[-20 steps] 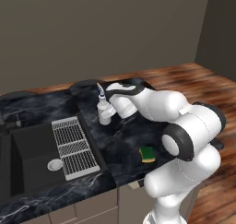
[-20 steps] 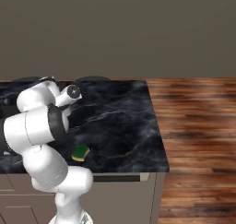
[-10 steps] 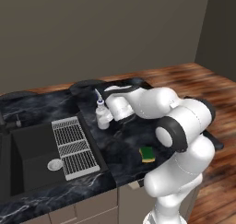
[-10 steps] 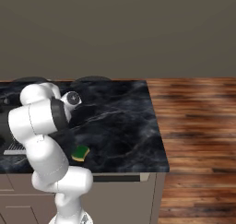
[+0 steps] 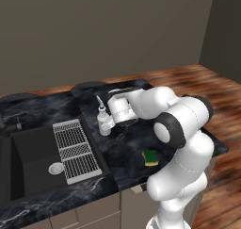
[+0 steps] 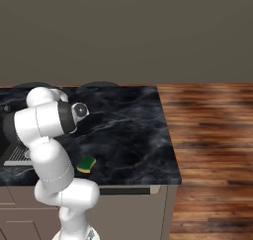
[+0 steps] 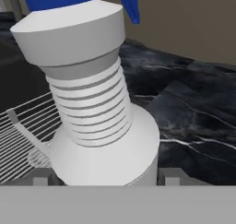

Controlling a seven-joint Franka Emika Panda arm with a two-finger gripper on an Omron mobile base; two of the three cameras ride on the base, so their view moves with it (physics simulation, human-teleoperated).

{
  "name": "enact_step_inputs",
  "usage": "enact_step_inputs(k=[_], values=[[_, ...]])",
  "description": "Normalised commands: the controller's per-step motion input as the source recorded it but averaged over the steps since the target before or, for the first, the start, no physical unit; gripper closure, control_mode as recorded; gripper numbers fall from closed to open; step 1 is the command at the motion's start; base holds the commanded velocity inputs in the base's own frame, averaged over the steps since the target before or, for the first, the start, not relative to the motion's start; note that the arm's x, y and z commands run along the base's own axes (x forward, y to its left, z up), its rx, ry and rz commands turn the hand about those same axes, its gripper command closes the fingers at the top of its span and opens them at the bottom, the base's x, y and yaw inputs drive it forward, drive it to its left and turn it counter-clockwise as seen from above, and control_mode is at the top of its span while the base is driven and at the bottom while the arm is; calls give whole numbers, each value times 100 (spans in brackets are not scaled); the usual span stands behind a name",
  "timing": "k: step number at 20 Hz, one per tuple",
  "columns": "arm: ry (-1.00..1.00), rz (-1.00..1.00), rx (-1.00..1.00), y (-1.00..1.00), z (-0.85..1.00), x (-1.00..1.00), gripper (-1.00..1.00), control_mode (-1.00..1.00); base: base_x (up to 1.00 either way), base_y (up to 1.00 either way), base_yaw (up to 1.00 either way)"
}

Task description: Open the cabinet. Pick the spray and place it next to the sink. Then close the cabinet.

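Observation:
The spray (image 5: 101,118), a whitish ribbed bottle with a blue collar and thin nozzle, stands upright at the counter's dark marble surface just right of the sink (image 5: 29,153). My gripper (image 5: 105,127) reaches it from the right and is shut on its wide lower body. In the hand view the spray (image 7: 92,103) rises between my two fingertips, gripper (image 7: 105,178), its base pressed against both. Whether the bottle's bottom touches the counter I cannot tell. The cabinet is in view below the counter.
A wire drying rack (image 5: 75,150) lies along the sink's right side, close to the bottle. A green and yellow sponge (image 5: 150,157) sits near the counter's front edge, sponge (image 6: 86,163). Wood floor lies beyond the counter's right end.
My hand has come down a little with the spray in it, closer to the counter beside the rack. The arm's elbow has swung forward.

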Motion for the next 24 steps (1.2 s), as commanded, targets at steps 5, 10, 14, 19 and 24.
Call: enact_step_inputs(k=[5, 10, 14, 19, 24], values=[[0, 0, 0, 0, -7, 5, 100, -100, 0, 0, 0], [5, 0, 0, 0, -2, 0, 100, -100, 0, 0, 0], [8, 6, 1, 0, -1, 0, 100, -100, 0, 0, 0], [3, 9, 8, 0, 0, 0, 100, -100, 0, 0, 0], [0, 9, 5, 0, 0, 0, 100, -100, 0, 0, 0]])
